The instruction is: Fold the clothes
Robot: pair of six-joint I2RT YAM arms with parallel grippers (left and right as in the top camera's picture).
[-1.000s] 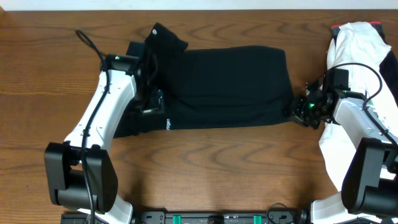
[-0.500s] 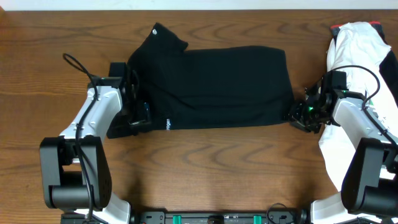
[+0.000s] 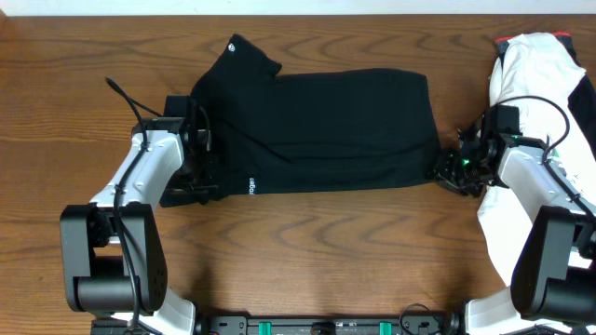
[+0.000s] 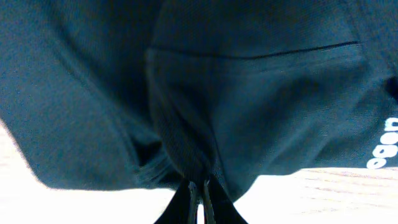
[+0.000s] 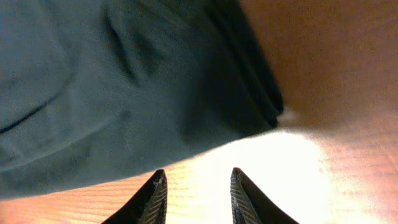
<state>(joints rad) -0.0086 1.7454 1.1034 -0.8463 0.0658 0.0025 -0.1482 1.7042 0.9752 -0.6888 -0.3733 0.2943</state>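
left claw (image 4: 198,190) moved left, pinching black shirt (image 3: 335,130), sleeve (image 3: 175,195) partly hidden, right claw (image 5: 194,183) apart

wooden table (image 3: 326,242) | black garment (image 3: 335,130) flat, centre | white clothes (image 3: 545,65), right edge

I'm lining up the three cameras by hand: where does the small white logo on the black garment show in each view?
Overhead: white logo at the left end of the black garment's bottom hem.
Left wrist: white logo at the right edge, partly cut off.
Right wrist: not in it.
Shared landmark: the black garment's hem against the wooden table.
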